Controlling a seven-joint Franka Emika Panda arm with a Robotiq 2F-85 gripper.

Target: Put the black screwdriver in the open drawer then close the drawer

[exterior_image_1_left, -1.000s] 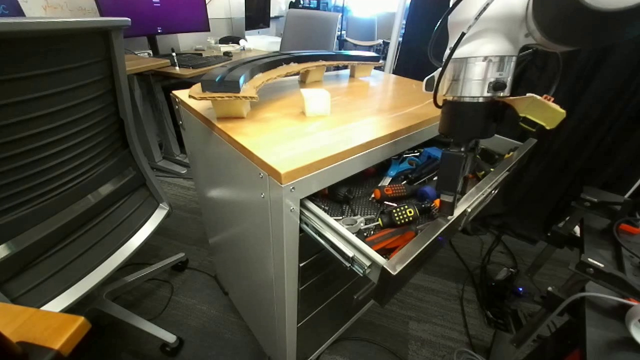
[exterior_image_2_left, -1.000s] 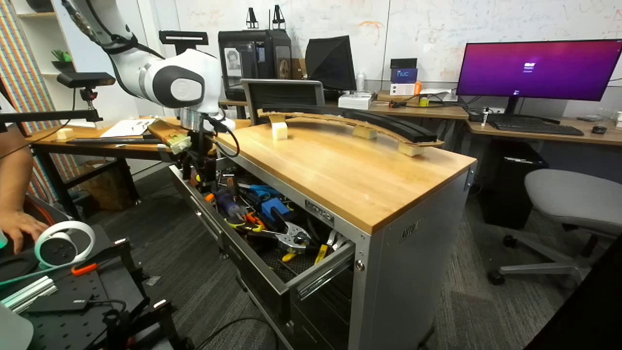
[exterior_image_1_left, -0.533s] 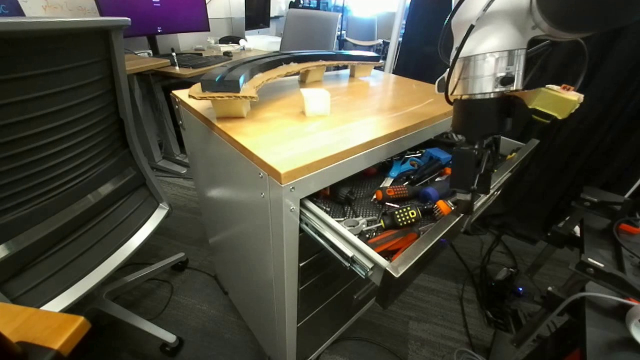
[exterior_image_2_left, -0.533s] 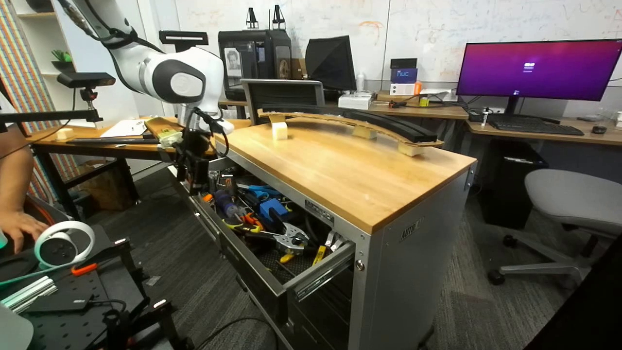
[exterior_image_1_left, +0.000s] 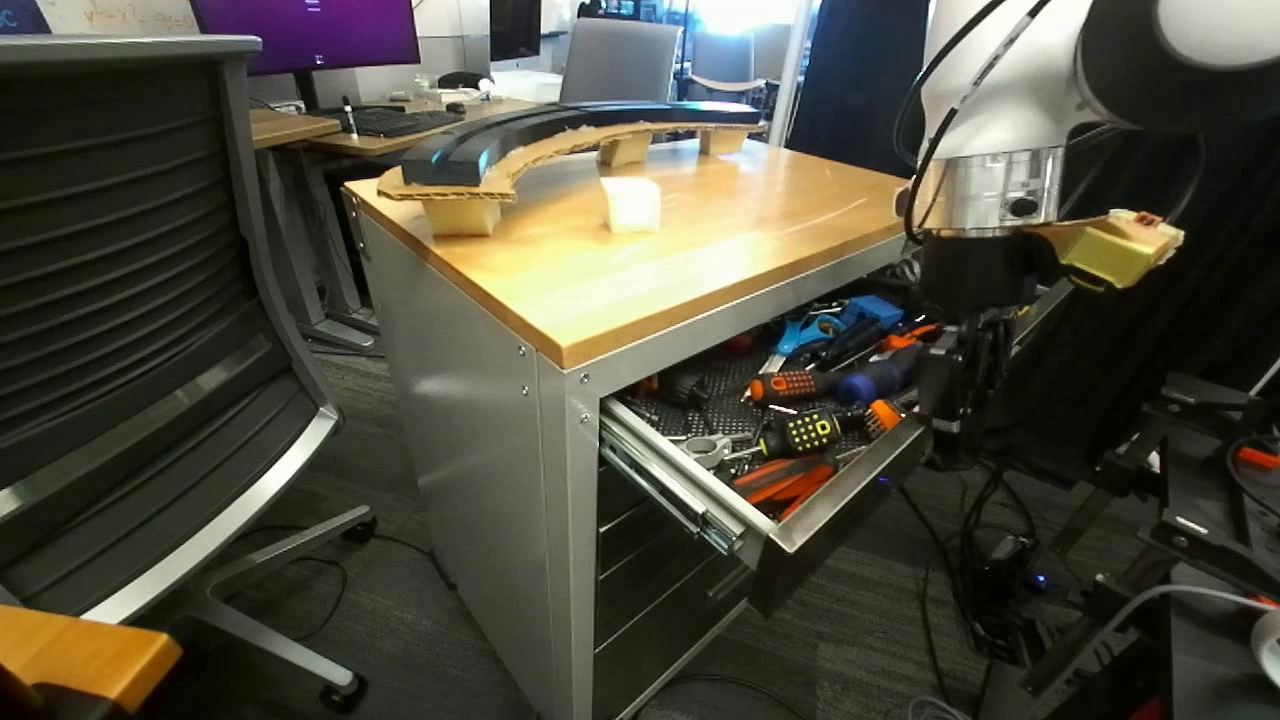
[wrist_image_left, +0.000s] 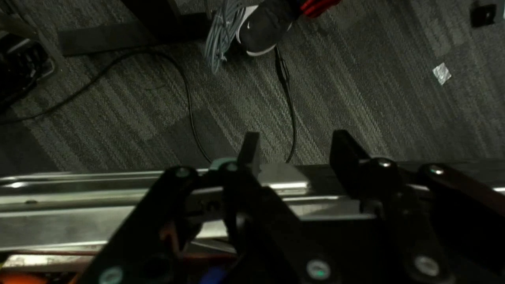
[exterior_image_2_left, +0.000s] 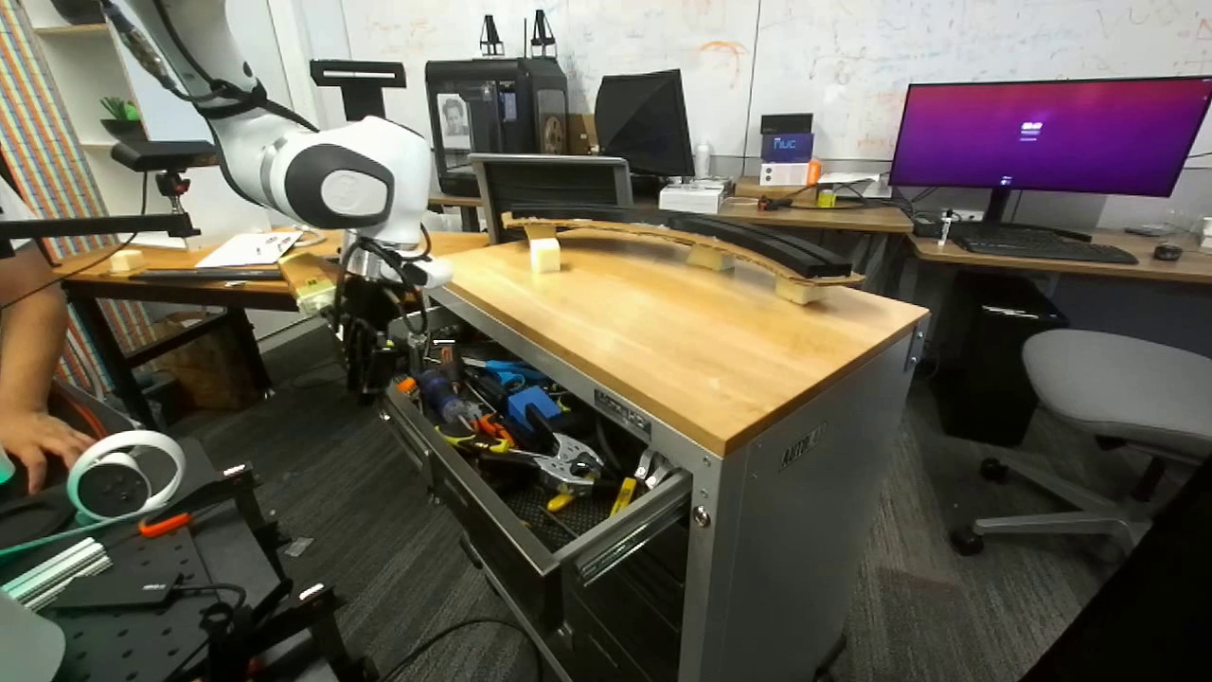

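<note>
Fingers well parted and gripping nothing, the end effector [wrist_image_left: 295, 144] hung at the front edge of the pulled-out drawer [exterior_image_1_left: 855, 474]. In the wrist view its tips showed against the carpet [wrist_image_left: 355, 98], just past the drawer's rim; whether they touched the metal could not be told. Above it was the arm [exterior_image_1_left: 1000, 90], with a yellow piece [exterior_image_1_left: 1115, 252] jutting from the wrist.

Black and dotted with yellow, the screwdriver [exterior_image_1_left: 808, 432] lay inside the drawer, near its side wall, with its shaft pointing to a silver ring [exterior_image_1_left: 703, 458]. Just beside it on one side was an orange-dotted driver [exterior_image_1_left: 795, 386]; on the other lay an orange tool [exterior_image_1_left: 785, 478]. Blue scissors [exterior_image_1_left: 810, 328] and a blue block [exterior_image_1_left: 870, 310] lay farther along, near each other. In an exterior view a metal clamp [exterior_image_2_left: 573, 462] showed near a yellow tool [exterior_image_2_left: 625, 494], towards the drawer's opposite end.

Grey, with lower drawers [exterior_image_1_left: 660, 625] under the top one, the cabinet [exterior_image_1_left: 460, 420] bore a wooden worktop [exterior_image_1_left: 720, 260]. On that, a curved black strip [exterior_image_1_left: 570, 118] ran along cardboard [exterior_image_1_left: 505, 178] raised on pale blocks [exterior_image_1_left: 462, 217], and another block [exterior_image_1_left: 632, 205] stood just in front, apart from the cardboard. A chair [exterior_image_1_left: 130, 330] was beside the cabinet. Behind, in both exterior views, a monitor [exterior_image_2_left: 1042, 137] glowed purple. Down on the carpet the wrist view showed a dark, white-soled shoe [wrist_image_left: 264, 29], a black cable [wrist_image_left: 187, 90] and a small pale scrap [wrist_image_left: 442, 73].
</note>
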